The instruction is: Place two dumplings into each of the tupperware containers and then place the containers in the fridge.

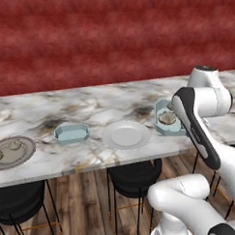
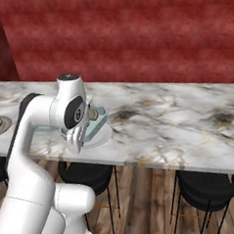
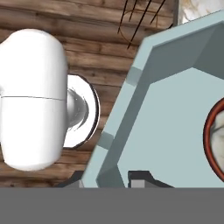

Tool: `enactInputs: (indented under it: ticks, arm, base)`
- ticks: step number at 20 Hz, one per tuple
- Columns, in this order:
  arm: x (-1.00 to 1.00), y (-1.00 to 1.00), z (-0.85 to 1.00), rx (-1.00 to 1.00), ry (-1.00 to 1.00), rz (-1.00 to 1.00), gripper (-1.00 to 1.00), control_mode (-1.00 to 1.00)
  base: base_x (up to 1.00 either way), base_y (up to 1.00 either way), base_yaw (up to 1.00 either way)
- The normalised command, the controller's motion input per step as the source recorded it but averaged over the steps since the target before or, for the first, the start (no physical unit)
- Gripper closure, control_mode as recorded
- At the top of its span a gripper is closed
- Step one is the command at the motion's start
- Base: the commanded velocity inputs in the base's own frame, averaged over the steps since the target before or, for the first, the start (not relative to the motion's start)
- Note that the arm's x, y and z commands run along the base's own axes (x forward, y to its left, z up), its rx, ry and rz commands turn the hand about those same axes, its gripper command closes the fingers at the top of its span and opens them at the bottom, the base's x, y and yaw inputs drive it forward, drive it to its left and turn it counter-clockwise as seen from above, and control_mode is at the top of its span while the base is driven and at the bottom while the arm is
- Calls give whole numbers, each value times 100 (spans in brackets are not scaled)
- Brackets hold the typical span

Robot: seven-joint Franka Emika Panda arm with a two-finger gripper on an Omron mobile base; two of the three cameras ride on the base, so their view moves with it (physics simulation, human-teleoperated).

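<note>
My gripper (image 2: pixel 75 141) is shut on the rim of a light-blue tupperware container (image 1: pixel 164 118), which is held up in the air, off the counter. In the hand view the container's wall (image 3: pixel 131 113) runs between my fingertips (image 3: pixel 141 177), with wooden floor showing past the rim. A tan dumpling (image 1: pixel 167 118) lies inside it, also visible as the dumpling (image 2: pixel 93 114) and at the edge as the dumpling (image 3: pixel 216 135). The second tupperware container (image 1: pixel 71 133) rests empty on the counter further left. Two dumplings (image 1: pixel 15 144) lie on the grey-brown plate (image 1: pixel 24 155). The fridge is out of view.
A round white plate (image 1: pixel 126 135) lies between the two containers. The marble counter (image 2: pixel 178 120) stretches far to the right. Black stools (image 1: pixel 134 177) stand under its front edge on a wooden floor. A red wall rises behind the counter.
</note>
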Motion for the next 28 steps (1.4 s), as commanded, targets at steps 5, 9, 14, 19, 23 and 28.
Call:
enactInputs:
  ticks: [5, 9, 14, 19, 23, 28]
  arm:
    - [-59, 0, 8, 0, -15, 0, 100, -100]
    - [-10, 13, 16, -1, -2, 4, 100, -100]
    - [0, 4, 7, -1, -1, 0, 100, -100]
    - [0, 1, 1, 0, 0, 0, 100, -100]
    - [0, 0, 0, 0, 0, 0, 100, 100]
    - [0, 0, 0, 0, 0, 0, 100, 100]
  base:
    - [0, 0, 0]
    - [0, 0, 0]
    - [0, 0, 0]
    - [0, 0, 0]
    - [-66, -28, -25]
    - [-62, -14, -82]
